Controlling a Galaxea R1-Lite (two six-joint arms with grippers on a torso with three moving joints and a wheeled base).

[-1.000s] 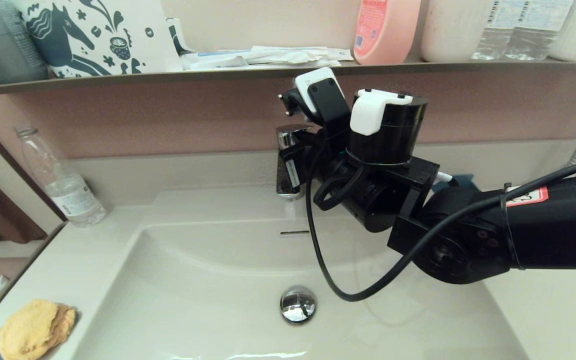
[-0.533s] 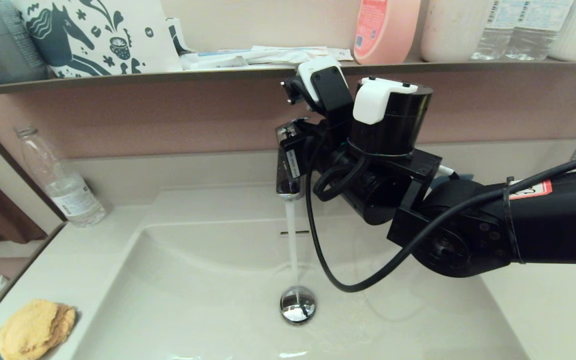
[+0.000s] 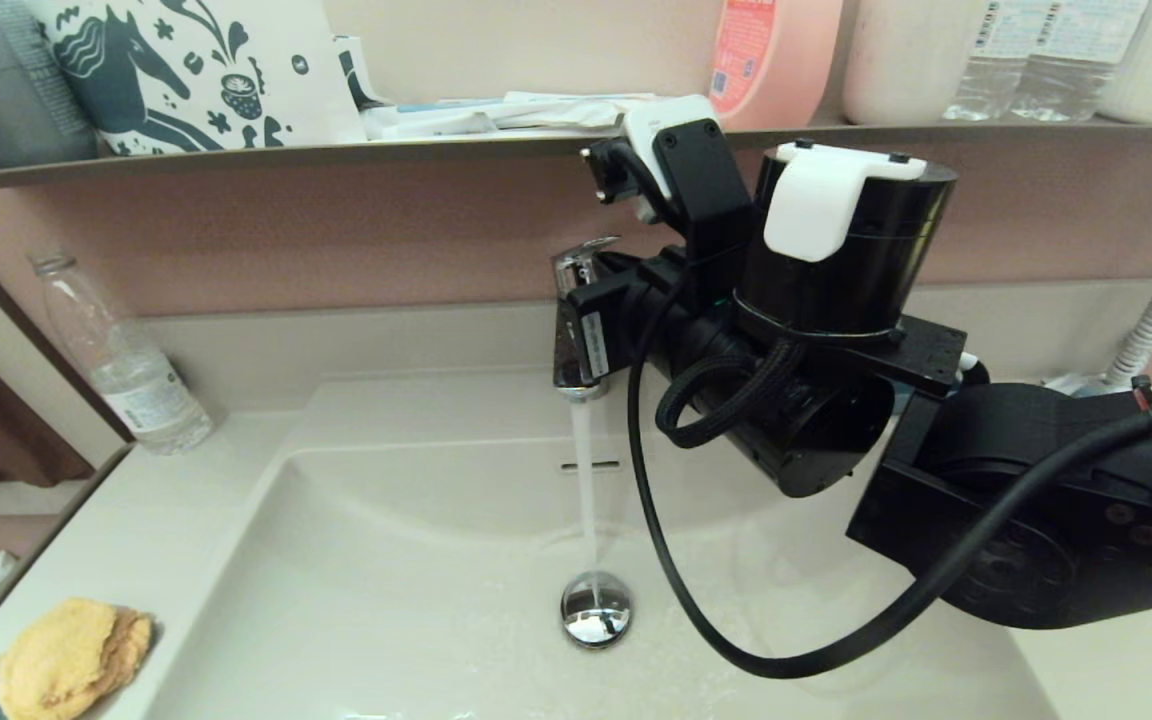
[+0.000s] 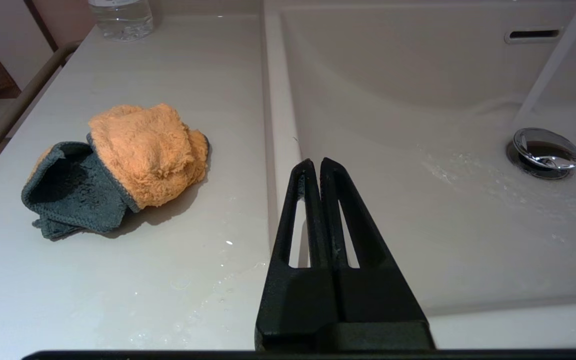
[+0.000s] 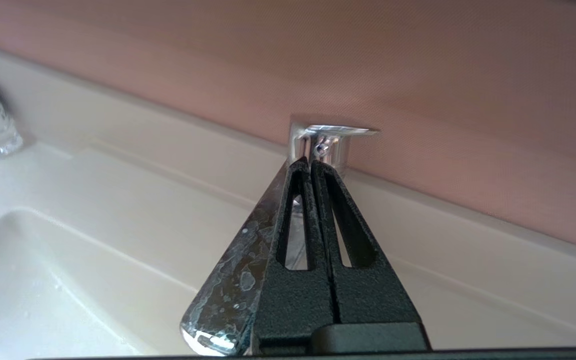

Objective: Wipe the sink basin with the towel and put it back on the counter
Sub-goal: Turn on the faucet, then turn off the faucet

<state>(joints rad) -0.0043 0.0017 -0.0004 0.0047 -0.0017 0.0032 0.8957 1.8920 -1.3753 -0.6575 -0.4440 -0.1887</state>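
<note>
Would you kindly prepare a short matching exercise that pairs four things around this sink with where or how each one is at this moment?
Things:
1. towel
2. faucet
3. right gripper
4. left gripper

States:
A. shut, over the sink basin's near-left rim
B. running water down onto the drain plug
C. lying bunched on the counter, left of the basin
D. shut, tips under the raised faucet lever

Pairs: 1-C, 2-B, 3-D, 4-A
</note>
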